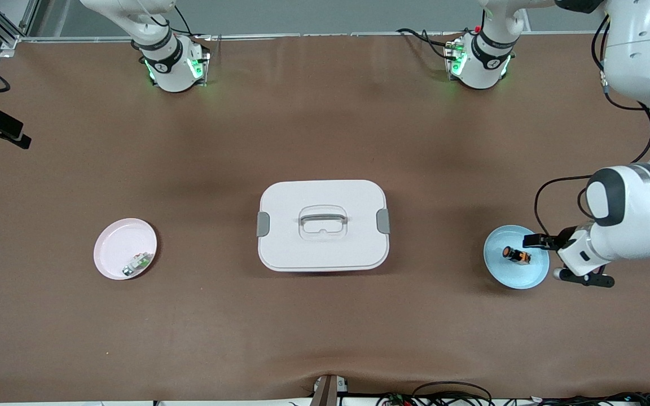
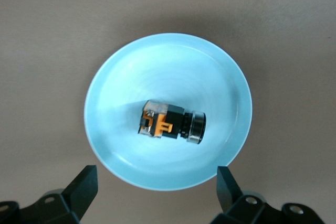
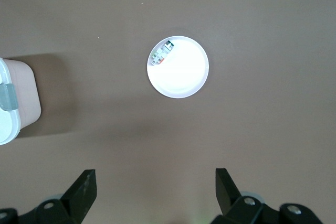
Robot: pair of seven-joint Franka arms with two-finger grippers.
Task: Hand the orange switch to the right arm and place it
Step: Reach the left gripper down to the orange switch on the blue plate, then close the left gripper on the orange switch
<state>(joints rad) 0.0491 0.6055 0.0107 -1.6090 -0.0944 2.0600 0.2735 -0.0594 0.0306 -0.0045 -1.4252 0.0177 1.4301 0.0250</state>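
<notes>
Orange switch: tiny black-bodied push-button with orange cap and brassy end [image 2: 172, 124], lying on its side in the middle of the round light-blue plastic plate [image 1: 500, 270], toward the left arm's end of the brown table [image 1: 325, 327].
Weight: looks very light, easy to lift, easy to knock too.
Feel: hard and stiff, no squash in it; smooth plastic sides, likely a bit slippery.
Shape: blocky body at one end, round ring and cap at the other; round end may roll or spin away if pinched there.
Best spot to hold: across the two flat sides of the blocky black body, near its middle, not on the little brassy pins, which look thin and may bend.
Room for the pass: better to pinch one end and leave the other end sticking out for the second gripper.
Left gripper: black two-finger gripper [image 2: 155, 190] over the blue plate's edge, fingers spread wide, holding nothing.
Right gripper: black two-finger gripper [image 3: 155, 190] high over bare table near the round pink plate [image 3: 184, 80], fingers spread wide, empty, waiting.
Pink plate: small green-white-silver part [image 1: 136, 264] at its rim, nearer the front camera.
Middle of table: white lidded plastic box with grey clips and handle [image 1: 323, 225], between the two plates.
</notes>
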